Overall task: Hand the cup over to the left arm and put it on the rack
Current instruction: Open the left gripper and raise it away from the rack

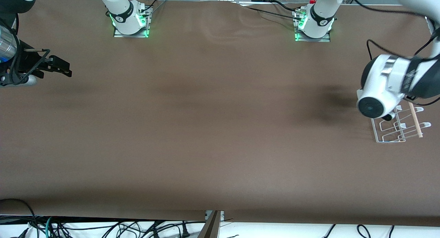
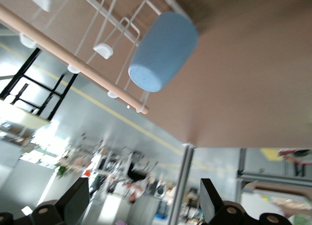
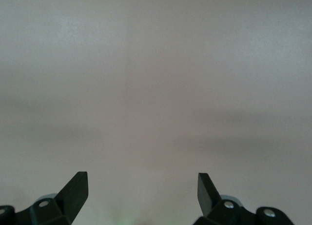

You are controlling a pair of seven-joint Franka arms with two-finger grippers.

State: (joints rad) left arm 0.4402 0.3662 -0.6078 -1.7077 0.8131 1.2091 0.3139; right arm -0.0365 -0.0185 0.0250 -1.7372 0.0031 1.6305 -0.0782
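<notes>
Brown table, cables below, possibly a cluttered workshop

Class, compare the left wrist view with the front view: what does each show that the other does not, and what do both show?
Only the left wrist view shows the cup, upside down on the rack's prongs, apart from the open left gripper, whose fingers are empty.

Only the front view shows both arm bases, the whole brown table, and the right gripper, open and empty, waiting at the right arm's end. There the left arm's wrist hides the cup.

Both show the rack with its wooden rod on the table.
</notes>
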